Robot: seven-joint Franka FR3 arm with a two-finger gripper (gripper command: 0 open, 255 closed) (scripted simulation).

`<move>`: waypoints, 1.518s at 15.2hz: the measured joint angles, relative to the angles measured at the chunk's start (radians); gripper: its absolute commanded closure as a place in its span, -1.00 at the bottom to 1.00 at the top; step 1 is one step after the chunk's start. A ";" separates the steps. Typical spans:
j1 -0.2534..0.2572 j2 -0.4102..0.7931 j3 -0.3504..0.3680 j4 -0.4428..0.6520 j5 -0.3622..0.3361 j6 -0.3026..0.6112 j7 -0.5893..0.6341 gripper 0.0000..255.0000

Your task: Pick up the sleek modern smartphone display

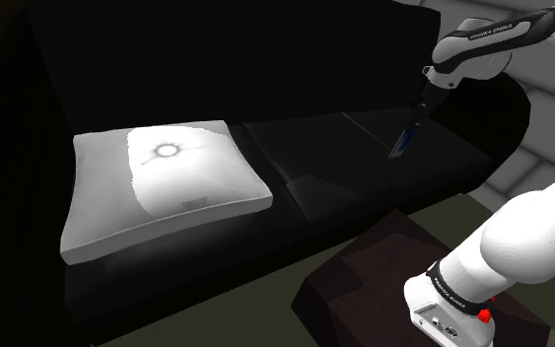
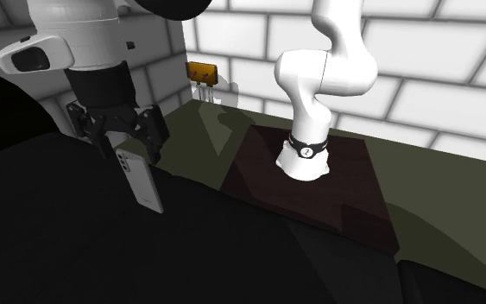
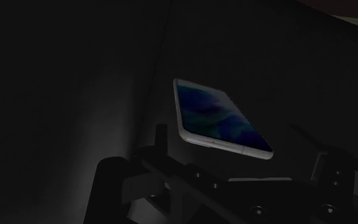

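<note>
The smartphone [image 1: 404,139] is a slim slab with a blue screen and a pale frame. It hangs tilted in the air above the right seat of a black sofa [image 1: 314,177]. My black gripper [image 1: 416,115] is open around its upper end. From the second exterior view the phone [image 2: 141,180] shows its pale back, dangling below the gripper [image 2: 131,153], whose fingers [image 2: 156,136] flank its top edge. In the wrist view the phone [image 3: 219,118] reaches out past the gripper [image 3: 225,151], screen up, over the dark cushion.
A white pillow [image 1: 162,182] lies on the sofa's left seat. The sofa backrest [image 1: 226,59] rises behind it. The dark brown stand [image 2: 318,186] sits on an olive floor in front of the sofa. A small yellow fixture [image 2: 201,72] hangs on the tiled wall.
</note>
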 measured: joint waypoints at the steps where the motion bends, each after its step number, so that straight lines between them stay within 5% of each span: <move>1: 0.001 0.010 -0.003 -0.009 0.005 0.017 -0.003 -1.00; 2: 0.001 0.012 -0.004 -0.016 0.006 0.026 -0.005 -1.00; 3: 0.001 0.015 -0.006 -0.019 0.008 0.032 -0.008 1.00; 13: 0.001 0.018 -0.007 -0.021 0.010 0.039 -0.010 1.00; 23: -0.002 -0.037 0.013 0.056 -0.017 -0.086 0.013 1.00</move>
